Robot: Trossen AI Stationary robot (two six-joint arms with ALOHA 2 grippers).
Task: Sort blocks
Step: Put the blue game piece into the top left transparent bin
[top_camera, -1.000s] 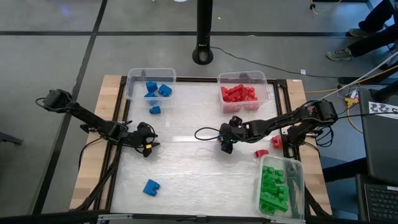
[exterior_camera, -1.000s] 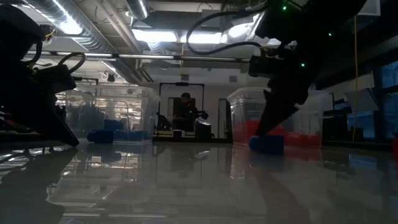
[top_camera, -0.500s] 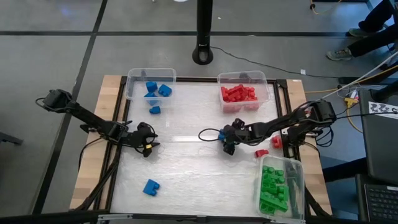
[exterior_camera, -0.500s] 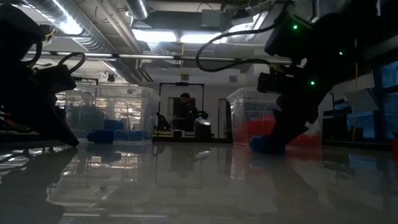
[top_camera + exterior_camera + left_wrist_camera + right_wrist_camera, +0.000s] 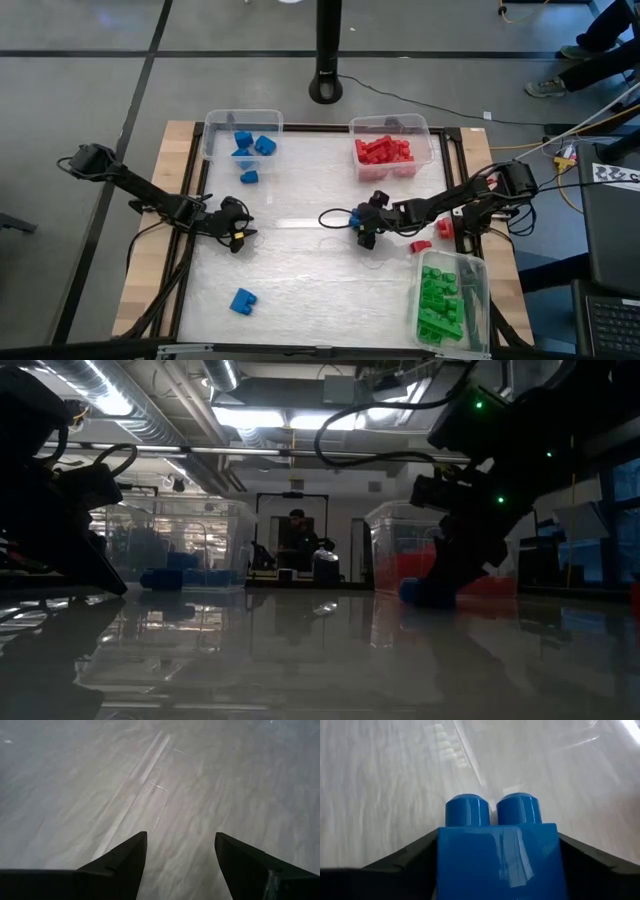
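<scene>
Mid-table, right gripper (image 5: 362, 224) clamps small blue studded plastic brick (image 5: 498, 847) between fingers, low over tabletop. Left gripper (image 5: 237, 226) open, empty, left-centre.

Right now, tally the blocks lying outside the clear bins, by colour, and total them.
Blue blocks: 3, namely one just outside the far-left bin, one near the front edge, and one blue block between the right gripper's fingers.
Red blocks: 2, both near the right arm.
Green blocks: 0
Total: 5
</scene>
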